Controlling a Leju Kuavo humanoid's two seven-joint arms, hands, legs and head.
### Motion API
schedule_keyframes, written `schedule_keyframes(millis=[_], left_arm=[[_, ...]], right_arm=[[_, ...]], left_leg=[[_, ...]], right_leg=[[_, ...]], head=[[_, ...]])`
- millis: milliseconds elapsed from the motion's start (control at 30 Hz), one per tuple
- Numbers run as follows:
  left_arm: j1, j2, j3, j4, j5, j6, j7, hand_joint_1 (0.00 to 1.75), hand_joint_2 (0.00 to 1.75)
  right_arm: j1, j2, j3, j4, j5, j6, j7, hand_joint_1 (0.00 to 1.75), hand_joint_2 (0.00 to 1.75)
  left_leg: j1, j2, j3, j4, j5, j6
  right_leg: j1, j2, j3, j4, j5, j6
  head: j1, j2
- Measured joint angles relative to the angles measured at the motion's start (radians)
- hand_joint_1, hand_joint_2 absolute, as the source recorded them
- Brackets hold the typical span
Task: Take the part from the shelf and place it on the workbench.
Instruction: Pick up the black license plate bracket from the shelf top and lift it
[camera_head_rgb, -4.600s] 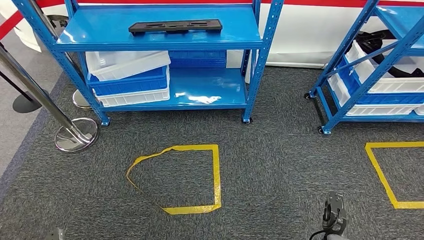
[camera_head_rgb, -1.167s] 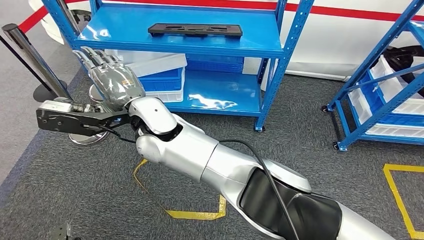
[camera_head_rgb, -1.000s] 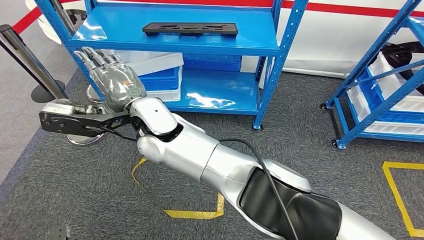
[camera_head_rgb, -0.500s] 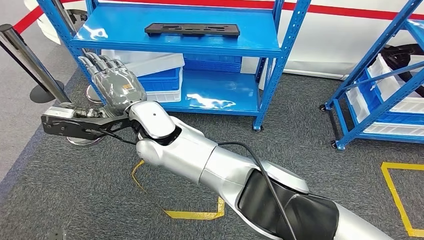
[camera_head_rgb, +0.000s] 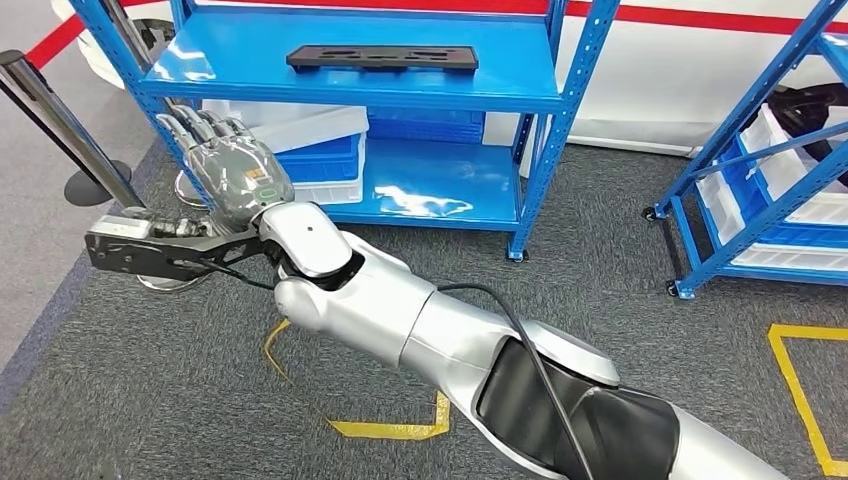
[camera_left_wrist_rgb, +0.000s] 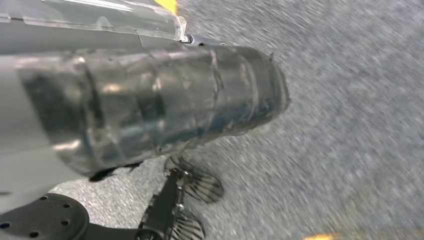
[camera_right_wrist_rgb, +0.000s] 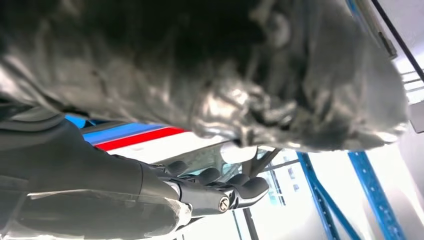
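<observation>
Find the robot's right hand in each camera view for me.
Head view: right hand left of centre, open, in front of the blue shelf's lower level.
Right wrist view: right hand large in the foreground, dark fingers beyond.
Left wrist view: not in it.
Shared landmark: blue shelf upright.

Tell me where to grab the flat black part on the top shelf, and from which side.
Grip the black part at mid-length across its narrow width, coming from the open front of the blue shelf. It lies flat and long, parallel to the front edge, so a centred hold should balance it.
</observation>
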Motion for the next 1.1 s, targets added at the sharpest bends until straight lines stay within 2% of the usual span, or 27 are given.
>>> schedule_keyframes(millis=[67,167,200,233,267,300,367,400,467,533,567,600,667,700,733,767,800,833,867,900,967,1033,1100], left_arm=[[0.0,0.002,0.0,0.0,-0.008,0.008,0.005,0.0,0.0],[-0.001,0.005,0.0,0.0,-0.02,0.007,0.01,0.0,0.0],[0.001,0.005,0.0,0.001,-0.021,0.007,0.011,0.0,0.0],[0.002,0.005,0.0,0.001,-0.022,0.006,0.012,0.0,0.0],[0.002,0.005,0.0,0.001,-0.022,0.006,0.012,0.0,0.0],[0.002,0.006,0.0,0.001,-0.021,0.007,0.012,0.0,0.0],[0.001,0.007,0.0,0.001,-0.021,0.008,0.011,0.0,0.0],[0.0,0.008,0.0,0.001,-0.021,0.008,0.01,0.0,0.0],[0.0,0.008,0.0,0.002,-0.022,0.005,0.003,0.0,0.0],[0.002,0.007,0.0,0.002,-0.024,-0.001,-0.005,0.0,0.0],[0.002,0.007,0.0,0.002,-0.024,-0.002,-0.007,0.0,0.0],[0.002,0.007,0.0,0.002,-0.024,-0.001,-0.008,0.0,0.0],[0.002,0.007,0.0,0.002,-0.024,0.002,-0.009,0.0,0.0],[0.002,0.007,0.0,0.002,-0.024,0.003,-0.009,0.0,0.0],[0.002,0.007,0.0,0.002,-0.023,0.003,-0.01,0.0,0.0],[0.002,0.007,0.0,0.002,-0.023,0.004,-0.01,0.0,0.0],[0.003,0.006,0.0,0.002,-0.023,0.005,-0.01,0.0,0.0],[0.003,0.006,0.0,0.002,-0.024,0.006,-0.01,0.0,0.0],[0.003,0.005,0.0,0.002,-0.026,0.008,-0.012,0.0,0.0],[0.002,0.005,0.0,0.002,-0.029,0.011,-0.013,0.0,0.0],[0.001,0.005,0.0,0.002,-0.034,0.015,-0.018,0.0,0.0],[0.0,0.005,-0.001,0.002,-0.037,0.017,-0.02,0.0,0.0],[-0.002,0.004,-0.001,0.002,-0.04,0.017,-0.02,0.0,0.0]], right_arm=[[-0.002,0.002,0.004,0.0,0.0,0.0,-0.001,0.0,0.0],[-0.001,0.003,0.01,0.0,-0.001,0.0,-0.002,0.0,0.0],[0.0,0.003,0.011,0.001,-0.001,0.0,-0.002,0.0,0.0],[0.001,0.003,0.012,0.001,-0.001,0.0,-0.002,0.0,0.0],[0.002,0.003,0.012,0.001,-0.001,0.0,-0.002,0.0,0.0],[0.002,0.003,0.013,0.001,-0.001,0.0,-0.002,0.0,0.0],[0.001,0.003,0.013,0.002,-0.001,0.0,-0.004,0.0,0.0],[0.0,0.003,0.014,0.002,-0.001,0.0,-0.004,0.0,0.0],[0.0,0.002,0.015,0.002,-0.001,0.0,-0.005,0.0,0.0],[0.0,0.002,0.016,0.002,-0.001,-0.001,-0.006,0.0,0.0],[-0.001,0.002,0.017,0.002,-0.001,-0.001,-0.006,0.0,0.0],[-0.002,0.002,0.017,0.002,-0.001,-0.001,-0.006,0.0,0.0],[-0.002,0.001,0.02,0.003,0.0,-0.001,-0.006,0.0,0.0],[-0.001,0.0,0.022,0.005,0.0,-0.001,-0.006,0.0,0.0],[0.001,-0.001,0.024,0.007,0.001,-0.002,-0.006,0.0,0.0],[0.002,-0.001,0.027,0.008,0.002,-0.002,-0.006,0.0,0.0],[0.002,-0.001,0.028,0.01,0.003,-0.003,-0.006,0.0,0.0],[0.002,-0.001,0.029,0.01,0.004,-0.004,-0.006,0.0,0.0],[0.001,-0.001,0.029,0.011,0.005,-0.005,-0.006,0.0,0.0],[0.0,-0.001,0.029,0.012,0.006,-0.006,-0.006,0.0,0.0],[-0.001,-0.001,0.029,0.015,0.01,-0.009,-0.006,0.0,0.0],[-0.001,-0.001,0.029,0.019,0.017,-0.011,-0.006,0.0,0.0],[-0.005,0.0,0.029,0.022,0.022,-0.014,-0.006,0.0,0.0]], left_leg=[[0.002,0.002,-0.019,0.042,-0.028,-0.01],[0.003,0.004,-0.105,0.211,-0.099,-0.021],[0.003,0.004,-0.129,0.252,-0.107,-0.023],[0.003,0.004,-0.139,0.263,-0.098,-0.025],[0.003,0.004,-0.131,0.236,-0.069,-0.025],[0.003,0.004,-0.107,0.178,-0.03,-0.024],[0.0,0.005,-0.048,0.055,0.018,-0.018],[-0.003,0.005,-0.031,0.023,0.022,-0.013],[-0.008,0.002,-0.022,0.009,0.013,-0.001],[-0.004,0.001,-0.016,0.003,0.013,0.01],[-0.001,0.002,-0.011,-0.001,0.012,0.015],[0.002,0.002,-0.005,-0.005,0.011,0.021],[0.0,0.003,0.002,-0.005,0.005,0.03],[0.0,0.003,0.005,-0.004,0.001,0.033],[-0.001,0.002,0.008,-0.002,-0.003,0.034],[-0.001,0.001,0.013,-0.001,-0.009,0.033],[-0.001,0.0,0.02,0.001,-0.015,0.032],[0.0,-0.002,0.027,0.001,-0.021,0.03],[-0.002,-0.003,0.032,0.003,-0.027,0.027],[-0.003,-0.004,0.035,0.003,-0.031,0.022],[-0.004,-0.005,0.038,-0.001,-0.034,0.012],[-0.001,-0.003,0.042,-0.005,-0.038,0.0],[0.0,0.0,0.022,0.041,-0.064,-0.009]], right_leg=[[-0.005,-0.002,0.008,-0.011,0.004,-0.008],[-0.006,-0.005,0.013,-0.013,0.002,-0.015],[-0.005,-0.005,0.014,-0.012,0.0,-0.016],[-0.005,-0.004,0.014,-0.01,-0.002,-0.017],[-0.005,-0.003,0.015,-0.005,-0.006,-0.016],[-0.005,-0.002,0.016,0.0,-0.012,-0.014],[-0.003,-0.001,0.019,0.008,-0.023,-0.007],[-0.002,-0.001,0.019,0.01,-0.026,-0.002],[-0.001,-0.001,0.019,0.008,-0.027,0.006],[0.0,-0.001,0.019,0.012,-0.035,0.016],[0.0,-0.001,0.01,0.032,-0.047,0.021],[0.0,-0.002,-0.009,0.072,-0.067,0.026],[-0.003,-0.003,-0.08,0.2,-0.114,0.03],[-0.005,-0.003,-0.116,0.256,-0.126,0.03],[-0.006,-0.004,-0.139,0.284,-0.121,0.03],[-0.006,-0.004,-0.143,0.271,-0.096,0.028],[-0.006,-0.004,-0.126,0.22,-0.054,0.025],[-0.005,-0.003,-0.099,0.151,-0.014,0.02],[-0.002,-0.002,-0.07,0.088,0.015,0.014],[-0.001,-0.001,-0.047,0.041,0.03,0.01],[0.005,0.001,-0.03,0.013,0.025,0.004],[0.002,0.002,-0.021,-0.002,0.023,-0.002],[-0.005,0.001,-0.005,-0.017,0.022,-0.01]], head=[[-0.003,0.0],[-0.006,0.0],[-0.006,0.0],[-0.006,0.0],[-0.006,0.0],[-0.006,0.0],[-0.006,0.0],[-0.006,0.0],[-0.006,0.0],[-0.004,0.0],[-0.002,0.0],[-0.001,0.0],[0.001,0.0],[0.001,0.0],[0.001,0.0],[0.002,0.0],[0.002,0.0],[0.002,0.0],[0.0,0.0],[0.0,0.0],[-0.002,0.0],[-0.002,0.0],[-0.004,0.0]])
